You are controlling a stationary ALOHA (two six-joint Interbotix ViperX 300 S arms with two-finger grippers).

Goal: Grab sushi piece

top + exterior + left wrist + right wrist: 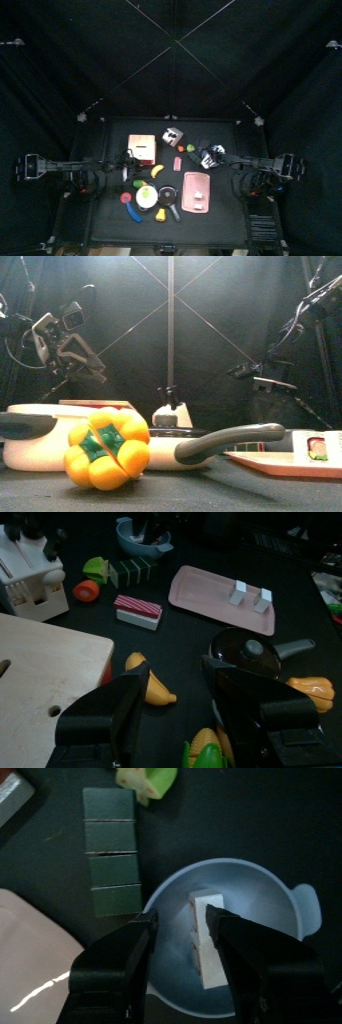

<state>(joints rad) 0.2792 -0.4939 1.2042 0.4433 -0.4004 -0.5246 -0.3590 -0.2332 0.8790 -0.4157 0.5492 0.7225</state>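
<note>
Scene: a small black table (114,225), crowded with toy food and kitchenware, is seen with two black arms above it.
Sushi piece: the sushi piece (138,611), white with a red-striped top, lies flat on the table between the wooden cutting board (40,677) and the pink tray (201,587), and is touched by neither arm.
Left gripper: the left gripper (177,677) is held above the table. Its fingers are spread and nothing is pinched between them; the sushi piece is seen ahead of them.
Right gripper: the right gripper (181,918) is lowered over the blue bowl (261,898), at about 3 o'clock from the cutting board in the top view. Its fingers are spread, and a white block (209,943) in the bowl is seen between them, close to one finger.
Surroundings: the pink tray is placed at 3 o'clock from the black pan (144,197). A strip of green squares (111,853) is laid just beside the bowl.
Foreground: a yellow pepper (107,448) is seen large in the front view.
</note>
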